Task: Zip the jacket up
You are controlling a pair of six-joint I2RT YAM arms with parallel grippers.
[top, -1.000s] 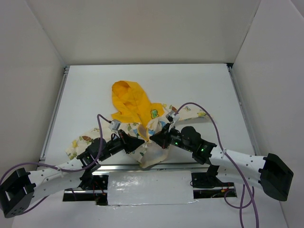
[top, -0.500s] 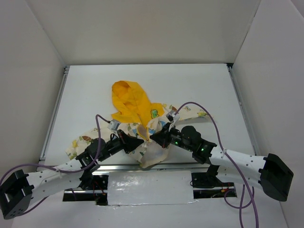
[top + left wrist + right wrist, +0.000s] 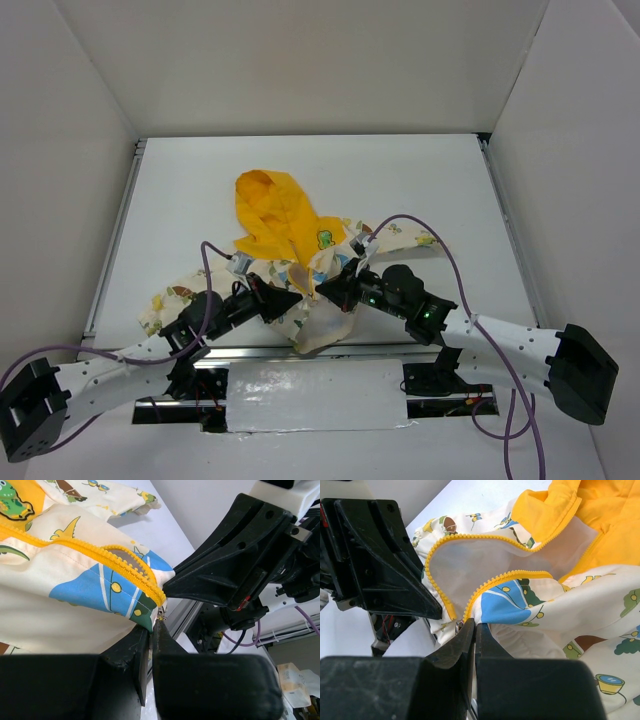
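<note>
1. Top external: the jacket (image 3: 275, 215) lies on the table (image 3: 430, 170), hood toward 12 o'clock.
2. Your left tool (image 3: 151, 630) and right tool (image 3: 474, 630) each clamp tight on a hem corner.
3. Likely next: you mate the zipper (image 3: 65, 545) ends precisely.

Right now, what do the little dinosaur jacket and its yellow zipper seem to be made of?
Cream dinosaur-print hooded jacket: thin woven cloth, probably cotton or polyester, matte; it creases softly. Yellow zipper: likely plastic teeth, coloured like the tape, little shine.
</note>
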